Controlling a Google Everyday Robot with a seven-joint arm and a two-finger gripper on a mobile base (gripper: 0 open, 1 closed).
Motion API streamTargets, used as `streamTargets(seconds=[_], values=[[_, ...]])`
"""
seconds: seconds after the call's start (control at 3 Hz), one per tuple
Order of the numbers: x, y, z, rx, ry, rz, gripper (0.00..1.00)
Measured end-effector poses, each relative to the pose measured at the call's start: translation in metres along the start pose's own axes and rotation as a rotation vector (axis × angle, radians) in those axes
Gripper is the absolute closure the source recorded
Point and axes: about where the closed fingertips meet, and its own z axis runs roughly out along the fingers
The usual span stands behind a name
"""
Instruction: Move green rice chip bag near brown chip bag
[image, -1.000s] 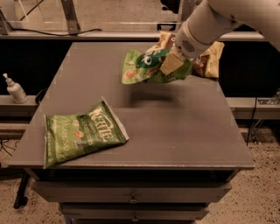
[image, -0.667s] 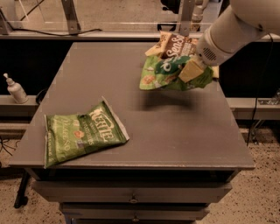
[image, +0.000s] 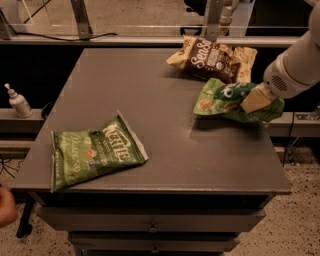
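The green rice chip bag is small, bright green and crinkly, with a dark patch and round chip pictures. My gripper is shut on its right part and holds it just above the table's right side. The brown chip bag, dark brown with cream ends and white "SeaS" lettering, lies flat at the table's far right. The green bag hangs just in front of it, close to its near edge.
An olive-green Kettle bag lies flat at the front left of the grey table. A white bottle stands on a shelf left of the table. The table's right edge is under my arm.
My gripper has carried the green rice chip bag to the right and lower, from in front of the brown bag's middle to the table's right side.
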Motion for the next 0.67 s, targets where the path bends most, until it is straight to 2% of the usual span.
streamTargets(seconds=[0.33,0.67], values=[[0.0245,-0.0178,-0.0022,0.038,0.018,0.087,1.00],[0.0246,-0.0249,0.0013,0.050,0.014,0.132,0.84]])
